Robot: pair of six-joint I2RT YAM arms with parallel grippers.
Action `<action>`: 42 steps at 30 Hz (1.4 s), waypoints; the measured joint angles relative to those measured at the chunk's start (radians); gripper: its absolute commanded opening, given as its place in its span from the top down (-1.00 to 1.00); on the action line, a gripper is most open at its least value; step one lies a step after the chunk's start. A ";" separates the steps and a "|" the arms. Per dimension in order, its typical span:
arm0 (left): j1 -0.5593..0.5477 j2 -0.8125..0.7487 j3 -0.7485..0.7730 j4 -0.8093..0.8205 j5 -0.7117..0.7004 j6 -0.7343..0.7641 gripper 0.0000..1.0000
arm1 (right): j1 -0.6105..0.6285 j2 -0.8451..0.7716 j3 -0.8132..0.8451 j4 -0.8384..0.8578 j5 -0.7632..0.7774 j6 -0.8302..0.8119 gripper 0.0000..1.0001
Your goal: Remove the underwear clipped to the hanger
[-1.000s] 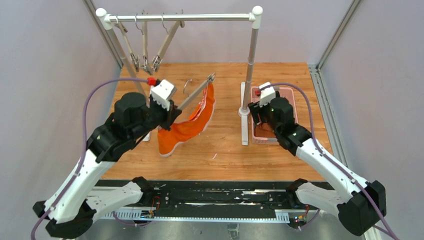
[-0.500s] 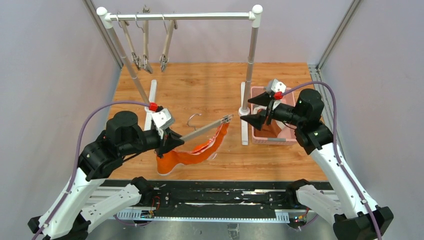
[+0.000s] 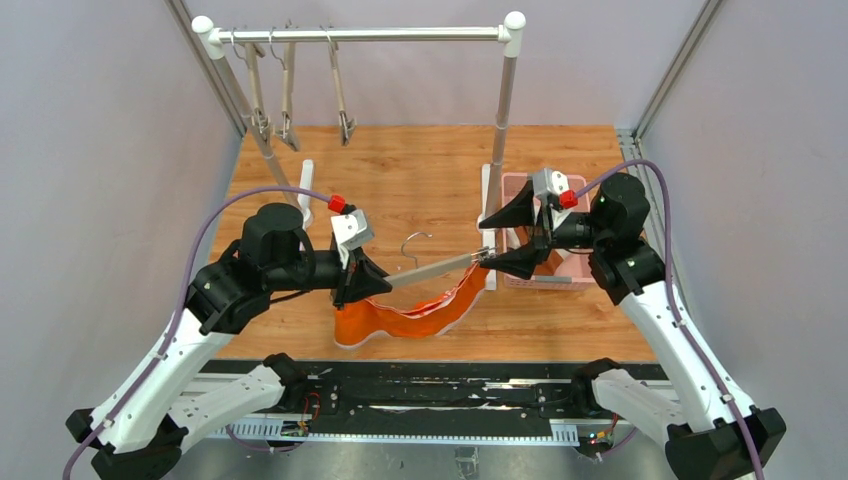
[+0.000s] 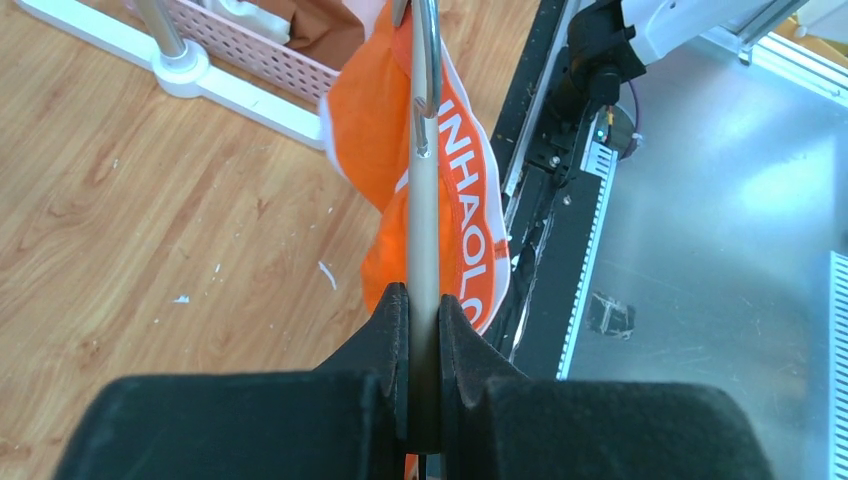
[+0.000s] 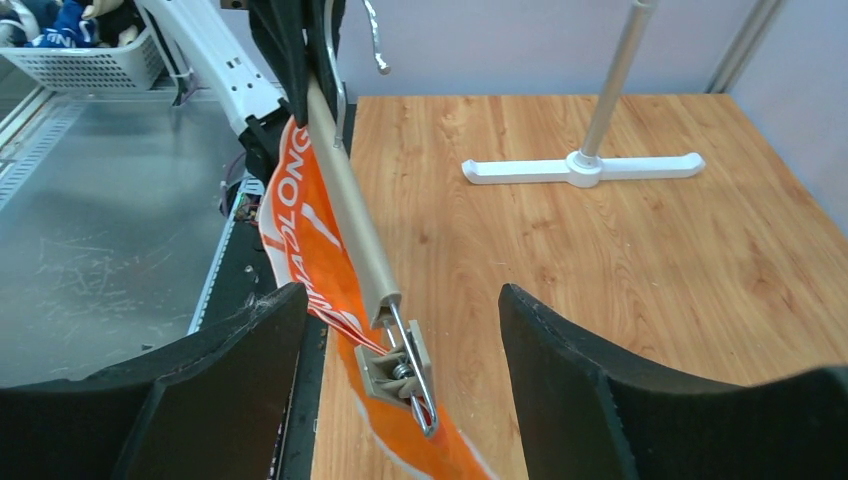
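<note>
On the wooden worktop [image 3: 420, 170], in front of the clothes rail [image 3: 360, 34] with its three bare hangers [image 3: 288, 100], your left arm holds one hanger across the gap between your two arms. By the look of it, you are on the unclipping step for the orange briefs.

The pink basket [image 3: 575, 182] sits just behind your right arm with rust-brown cloth [image 3: 545, 262] showing inside it. The two other briefs cannot be made out clearly from here.

The orange briefs [image 3: 400, 320] hang below the hanger bar [image 3: 435, 270] and sag with the lower cloth clear above the worktop near its front edge.

Your left pincer [image 4: 423, 300] is pressed together on the near end of the bar, with the printed waistband trailing just beside its fingers.

Your right pincer [image 5: 400, 295] is spread wide. It straddles the far end of the bar without touching it. The spring clip [image 5: 400, 375] sits in the open gap between the fingers, biting the orange waistband, and the cloth falls away below and to the left in the right wrist view.

The next move probably calls for a careful close. Either squeeze the clip's levers to free the cloth, or pinch the waistband just under the clip and pull. Meanwhile the left pincer has to hold the bar steady and level.

Whether a second clip holds the briefs near your left pincer cannot be seen.
</note>
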 measured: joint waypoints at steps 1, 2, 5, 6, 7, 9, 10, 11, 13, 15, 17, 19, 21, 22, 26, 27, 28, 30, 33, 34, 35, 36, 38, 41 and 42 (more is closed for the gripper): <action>0.000 0.002 0.000 0.005 0.004 -0.002 1.00 | 0.000 0.001 0.000 0.004 -0.011 0.004 -0.44; 0.000 0.003 0.001 0.009 0.006 -0.003 1.00 | 0.000 0.004 0.000 0.007 -0.022 0.007 -0.44; 0.000 0.002 0.008 0.015 0.008 -0.005 1.00 | 0.000 0.014 0.001 0.008 -0.049 0.013 -0.42; 0.000 0.002 0.013 0.016 0.008 -0.005 1.00 | 0.000 0.019 0.001 0.008 -0.055 0.014 -0.42; 0.000 0.002 0.017 0.016 0.008 -0.005 1.00 | 0.000 0.024 0.001 0.008 -0.059 0.016 -0.41; 0.000 0.002 0.024 0.019 0.008 -0.007 1.00 | 0.000 0.032 0.001 0.008 -0.063 0.017 -0.35; 0.000 0.001 0.026 0.019 0.008 -0.008 1.00 | 0.000 0.037 0.001 0.008 -0.065 0.017 -0.31; 0.000 0.000 0.027 0.019 0.008 -0.008 1.00 | 0.000 0.042 0.001 0.009 -0.068 0.020 -0.27; 0.000 0.000 0.030 0.018 0.005 -0.008 1.00 | 0.000 0.049 0.001 0.011 -0.070 0.025 -0.17; 0.000 0.000 0.031 0.018 0.003 -0.007 1.00 | 0.000 0.055 0.001 0.014 -0.070 0.028 0.05; 0.000 0.000 0.032 0.018 0.002 -0.007 1.00 | 0.000 0.058 0.001 0.017 -0.070 0.031 0.43; 0.000 0.000 0.032 0.019 -0.006 -0.008 1.00 | 0.000 0.060 0.001 0.023 -0.072 0.035 0.87; 0.000 0.001 0.033 0.015 -0.005 -0.007 1.00 | 0.000 0.063 0.001 0.033 -0.071 0.037 0.99; 0.000 0.001 0.033 0.011 -0.003 -0.007 1.00 | 0.000 0.066 0.001 0.035 -0.076 0.040 0.99; 0.000 0.002 0.033 0.006 0.000 -0.007 1.00 | 0.000 0.074 0.001 0.037 -0.080 0.051 0.33; 0.000 0.003 0.033 0.006 0.000 -0.007 1.00 | 0.000 0.076 0.001 0.036 -0.078 0.056 0.15; 0.000 0.005 0.033 0.009 -0.005 -0.008 1.00 | 0.000 0.076 0.001 0.037 -0.065 0.059 0.06; 0.000 0.013 0.042 0.014 -0.009 -0.008 1.00 | 0.000 0.074 0.002 0.037 -0.031 0.066 0.02; 0.000 0.043 0.083 0.011 -0.018 0.000 1.00 | 0.000 0.064 0.002 0.030 0.062 0.072 -0.35; 0.000 0.054 0.103 0.009 -0.021 0.006 1.00 | 0.000 0.053 0.002 0.026 0.106 0.075 -0.38; 0.000 0.063 0.118 0.007 -0.025 0.010 1.00 | 0.000 0.041 0.002 0.023 0.146 0.079 -0.39; 0.000 0.072 0.137 0.007 -0.032 0.017 1.00 | 0.000 0.022 0.002 0.019 0.206 0.083 -0.39; 0.000 0.078 0.156 0.011 -0.042 0.024 1.00 | 0.000 -0.029 0.000 0.018 0.319 0.089 -0.40; 0.000 0.076 0.161 0.043 -0.066 0.029 1.00 | 0.000 -0.129 -0.029 0.026 0.496 0.119 -0.41; 0.000 0.073 0.160 0.049 -0.070 0.027 1.00 | 0.000 -0.153 -0.040 0.029 0.543 0.132 -0.41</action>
